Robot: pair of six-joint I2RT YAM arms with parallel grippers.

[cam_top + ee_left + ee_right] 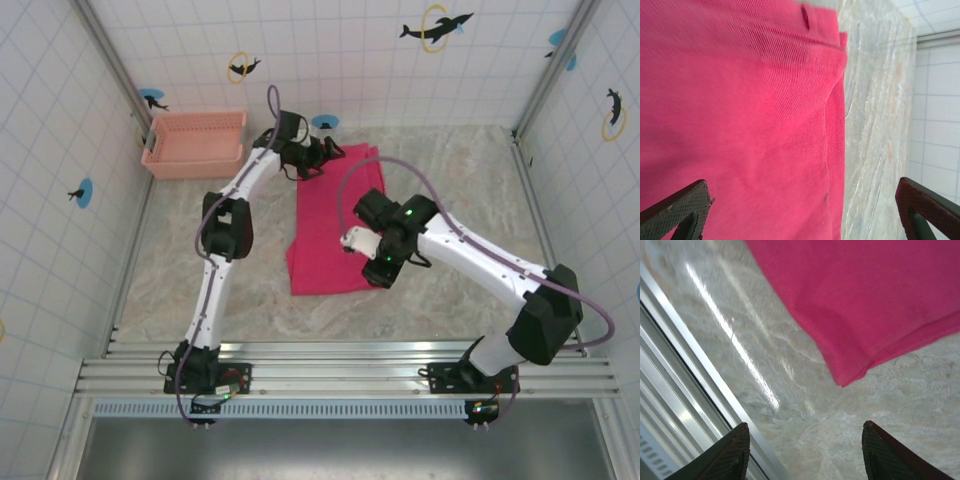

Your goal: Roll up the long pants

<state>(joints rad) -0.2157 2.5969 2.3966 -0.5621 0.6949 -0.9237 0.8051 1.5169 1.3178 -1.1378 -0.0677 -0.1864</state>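
Well, both arms are bent in over the counter (470, 190). The left arm climbs from its base at the near edge, folds at the elbow and stretches toward the far side, so the left pincer (325, 155) sits at the far end of the long pants (320, 250). Its wrist view shows the dark fingers (675, 212) spread as wide as they go, low over the cloth, with nothing between them.

The right arm rises at the near right, doubles back at its bulky black shoulder and reaches left. The right pincer (378, 275) tips down beside the near right part of the pants. Its jaws stand apart and empty, hanging above bare counter just near of the cloth's corner.

The pants lie mid-counter as a long, flat, folded strip running from far to near, a bright magenta red. Up close the weave is a fine ribbed twill, with a stitched seam down one side and a small dark slot near the far hem. The near corner is a soft, doubled edge.

The counter is glossy and looks like beige marbled stone, catching streaks of light. A ridged aluminium rail (350, 365) runs along its near edge. The finger pads have a dimpled, diamond-grid surface. A salmon-pink plastic lattice basket (195, 143) stands in the far left corner, well apart from the pants.
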